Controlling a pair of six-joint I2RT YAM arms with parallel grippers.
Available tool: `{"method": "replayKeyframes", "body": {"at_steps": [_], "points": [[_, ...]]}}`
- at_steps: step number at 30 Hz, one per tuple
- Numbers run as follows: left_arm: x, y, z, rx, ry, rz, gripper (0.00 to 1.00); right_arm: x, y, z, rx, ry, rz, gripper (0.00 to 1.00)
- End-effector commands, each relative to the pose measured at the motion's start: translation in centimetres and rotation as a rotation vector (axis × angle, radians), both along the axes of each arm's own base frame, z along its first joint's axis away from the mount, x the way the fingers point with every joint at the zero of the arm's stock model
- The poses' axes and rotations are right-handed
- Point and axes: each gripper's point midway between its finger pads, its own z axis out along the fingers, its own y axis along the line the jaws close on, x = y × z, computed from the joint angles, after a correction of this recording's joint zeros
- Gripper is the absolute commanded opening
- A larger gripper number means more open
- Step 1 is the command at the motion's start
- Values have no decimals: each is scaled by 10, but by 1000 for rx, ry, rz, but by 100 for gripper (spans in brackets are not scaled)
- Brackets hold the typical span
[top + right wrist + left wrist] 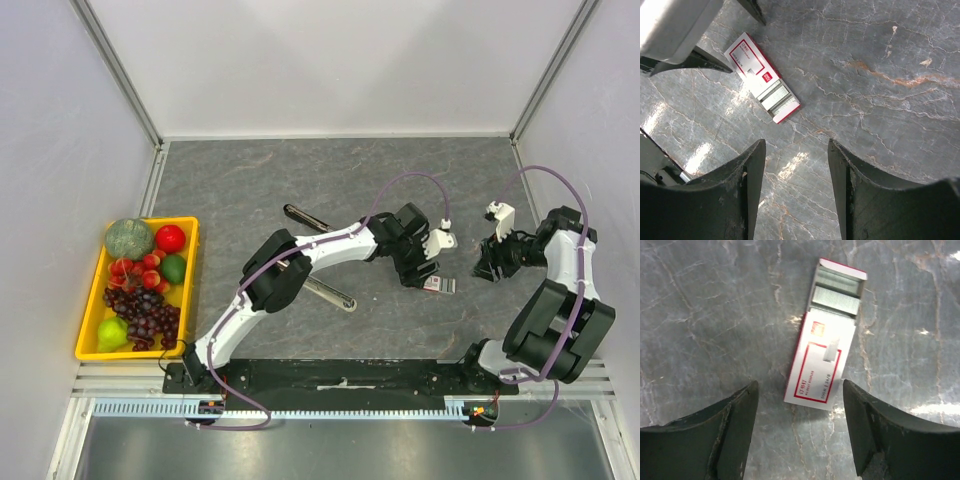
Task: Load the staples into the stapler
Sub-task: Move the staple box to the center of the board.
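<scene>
The staples box [821, 367], white with red print, lies flat on the grey table with its drawer slid partly out, showing grey staple strips [836, 291]. It also shows in the top view [438, 285] and the right wrist view [754, 64]. My left gripper [800, 427] is open and empty, just short of the box's near end; in the top view [416, 274] it sits left of the box. My right gripper [796, 172] is open and empty, to the right of the box [488, 268]. The stapler [330, 293] lies opened out, partly hidden under the left arm.
A yellow tray [194, 270] of fruit stands at the table's left edge. The enclosure walls close in the back and sides. The left gripper's body [675, 25] shows at the top left of the right wrist view.
</scene>
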Motion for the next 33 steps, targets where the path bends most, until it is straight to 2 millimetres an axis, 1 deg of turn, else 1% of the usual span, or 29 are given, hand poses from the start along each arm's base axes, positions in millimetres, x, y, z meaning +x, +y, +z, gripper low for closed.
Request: {"method": "replayKeyframes", "body": {"at_steps": [1, 2, 5, 7, 10, 11, 13, 14, 15, 17, 18, 19, 20, 21, 22, 23, 24, 25, 26, 28, 29, 30, 31, 32, 33], "points": [[-16, -2, 9, -25, 41, -102, 74, -1, -2, 7, -39, -27, -8, 59], [-24, 3, 7, -22, 65, -120, 73, 0, -3, 8, -43, -29, -10, 59], [-34, 11, 13, -21, 94, -130, 72, 1, -4, 11, -44, -29, -18, 57], [-39, 15, 14, -20, 117, -126, 72, 1, -3, 11, -34, -20, -22, 56], [-52, 20, 19, -27, 171, -127, 72, -2, 1, 10, -34, -8, -11, 55], [-58, 23, 16, -24, 195, -129, 71, -3, 3, 9, -39, -2, -4, 54], [-62, 22, 22, -45, 217, -121, 71, -5, 8, 8, -39, 8, 6, 54], [-67, 25, 20, -43, 236, -124, 71, -5, 12, 8, -38, 14, 18, 53], [-69, 25, 24, -50, 241, -122, 71, -5, 15, 7, -34, 20, 23, 53], [-73, 26, 24, -61, 252, -127, 71, -5, 25, 5, -31, 27, 56, 52], [-74, 26, 29, -70, 251, -119, 71, -5, 27, 3, -33, 43, 49, 50], [-73, 27, 31, -71, 248, -111, 71, -5, 29, 0, -36, 52, 53, 50], [-70, 30, 28, -62, 242, -91, 71, 0, 33, -2, -47, 43, 64, 50], [-67, 32, 31, -66, 234, -76, 72, 1, 36, -3, -46, 54, 56, 49], [-63, 34, 43, -86, 216, -64, 72, 1, 37, -7, -57, 66, 56, 49], [-56, 42, 42, -77, 212, -25, 73, 4, 41, -8, -65, 59, 70, 49], [-51, 45, 48, -85, 202, -10, 73, 5, 44, -9, -64, 62, 76, 49], [-46, 48, 62, -105, 182, 1, 74, 4, 45, -11, -71, 77, 72, 49], [-36, 57, 62, -101, 178, 33, 75, 7, 49, -12, -79, 71, 86, 49], [-30, 70, 69, -89, 167, 64, 75, 8, 51, -15, -83, 92, 70, 49], [-21, 79, 78, -95, 142, 84, 75, 11, 51, -18, -107, 95, 64, 49], [-18, 87, 81, -85, 132, 103, 75, 12, 51, -21, -113, 110, 59, 49], [-16, 96, 78, -66, 124, 124, 76, 12, 51, -23, -118, 120, 52, 49], [-7, 105, 83, -53, 77, 158, 76, 12, 51, -25, -139, 128, 55, 48], [-6, 112, 81, -28, 65, 173, 76, 13, 51, -27, -149, 128, 57, 48]]}}
